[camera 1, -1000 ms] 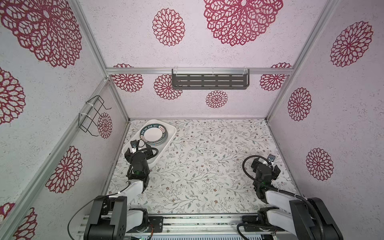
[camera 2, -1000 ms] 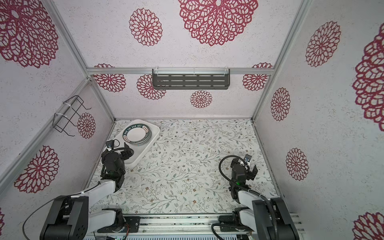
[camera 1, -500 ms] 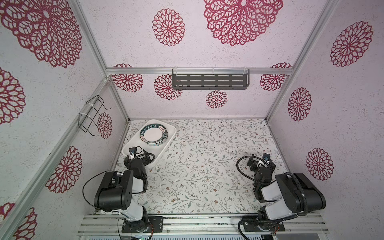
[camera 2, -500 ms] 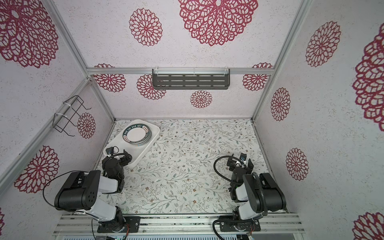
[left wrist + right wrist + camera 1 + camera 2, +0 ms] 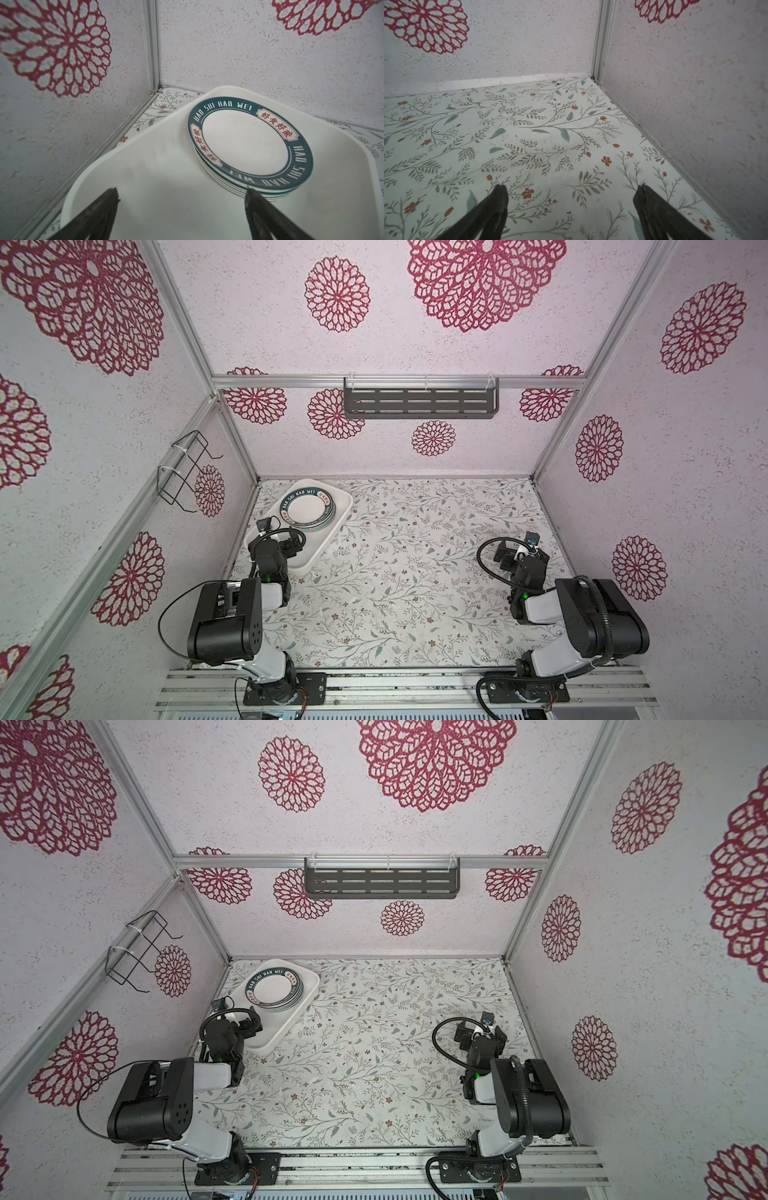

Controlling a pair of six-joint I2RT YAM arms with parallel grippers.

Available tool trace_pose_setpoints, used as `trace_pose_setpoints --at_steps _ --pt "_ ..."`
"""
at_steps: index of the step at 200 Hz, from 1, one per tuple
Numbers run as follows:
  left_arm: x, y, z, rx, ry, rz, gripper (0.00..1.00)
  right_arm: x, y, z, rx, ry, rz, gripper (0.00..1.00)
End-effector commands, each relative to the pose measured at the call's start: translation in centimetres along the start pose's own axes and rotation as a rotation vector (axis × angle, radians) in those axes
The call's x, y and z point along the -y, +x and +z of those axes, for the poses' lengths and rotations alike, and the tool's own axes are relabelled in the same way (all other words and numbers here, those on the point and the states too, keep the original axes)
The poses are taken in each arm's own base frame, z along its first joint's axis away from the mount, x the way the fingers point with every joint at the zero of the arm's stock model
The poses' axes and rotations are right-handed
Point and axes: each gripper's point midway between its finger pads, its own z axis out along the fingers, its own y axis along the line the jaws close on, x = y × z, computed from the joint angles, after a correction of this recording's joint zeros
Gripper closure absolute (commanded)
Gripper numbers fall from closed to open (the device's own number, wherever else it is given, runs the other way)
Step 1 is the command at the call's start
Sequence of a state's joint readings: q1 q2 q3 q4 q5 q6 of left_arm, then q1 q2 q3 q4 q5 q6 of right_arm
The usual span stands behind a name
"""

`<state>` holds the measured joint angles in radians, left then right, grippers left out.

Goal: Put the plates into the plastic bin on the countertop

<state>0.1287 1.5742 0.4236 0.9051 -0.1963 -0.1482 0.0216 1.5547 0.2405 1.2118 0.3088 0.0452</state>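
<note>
A stack of plates (image 5: 307, 510) (image 5: 276, 990) with dark teal lettered rims lies in the far half of the white plastic bin (image 5: 318, 549) (image 5: 284, 1029), which sits at the far left of the countertop (image 5: 415, 572). My left gripper (image 5: 291, 542) (image 5: 249, 1025) hangs open over the bin's bare near half. In the left wrist view its gripper (image 5: 180, 192) holds nothing, and one fingertip (image 5: 252, 195) lines up with the edge of the plates (image 5: 245, 143). On the right, my right gripper (image 5: 519, 558) (image 5: 571, 189) stands open and holds nothing, just above the bare countertop (image 5: 529, 135).
A dark slotted shelf (image 5: 419, 402) hangs on the back wall. A black wire rack (image 5: 187, 472) is fixed to the left wall. The bin stands close to the left wall and the back corner. A metal rail (image 5: 415, 684) runs along the front edge.
Both arms have folded up, with their big elbow links now raised near the front rail. Both grippers moved a little and stayed open.
</note>
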Motion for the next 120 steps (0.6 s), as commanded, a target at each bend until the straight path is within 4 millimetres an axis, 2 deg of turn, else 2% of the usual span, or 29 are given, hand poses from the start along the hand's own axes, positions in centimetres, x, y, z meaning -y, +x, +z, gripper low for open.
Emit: trace_pose_setpoints --at_steps 1,120 --pt "0.04 -0.17 -0.28 0.006 -0.006 0.014 0.03 -0.36 -1.05 -0.2 0.036 -0.02 0.023 0.01" --pt "0.03 -0.15 -0.2 0.003 -0.008 0.016 0.03 -0.39 -1.01 -0.14 0.032 -0.019 0.021 0.01"
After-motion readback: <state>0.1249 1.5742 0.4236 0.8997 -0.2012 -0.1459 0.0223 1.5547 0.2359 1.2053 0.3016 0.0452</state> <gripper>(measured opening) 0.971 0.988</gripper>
